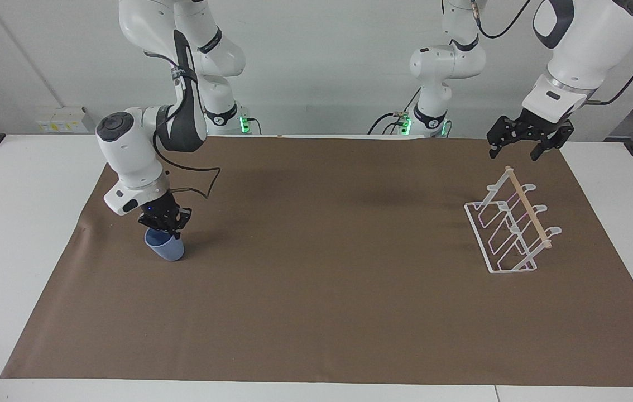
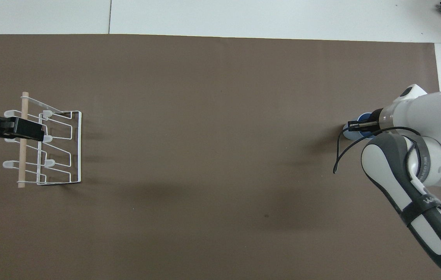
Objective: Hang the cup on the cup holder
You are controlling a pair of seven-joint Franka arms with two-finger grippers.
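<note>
The light blue cup (image 1: 165, 248) stands slightly tilted on the brown mat at the right arm's end of the table. My right gripper (image 1: 165, 224) is shut on its rim from above, one finger inside the cup. In the overhead view the arm hides most of the cup (image 2: 365, 116) under the right gripper (image 2: 354, 125). The white wire cup holder (image 1: 509, 231) with its wooden rod stands at the left arm's end. My left gripper (image 1: 523, 146) waits open in the air over the middle of the cup holder (image 2: 59, 147), and the overhead view also shows this left gripper (image 2: 30, 131).
A brown mat (image 1: 316, 290) covers most of the white table (image 1: 9, 234). A black cable loops off the right arm's wrist beside the cup.
</note>
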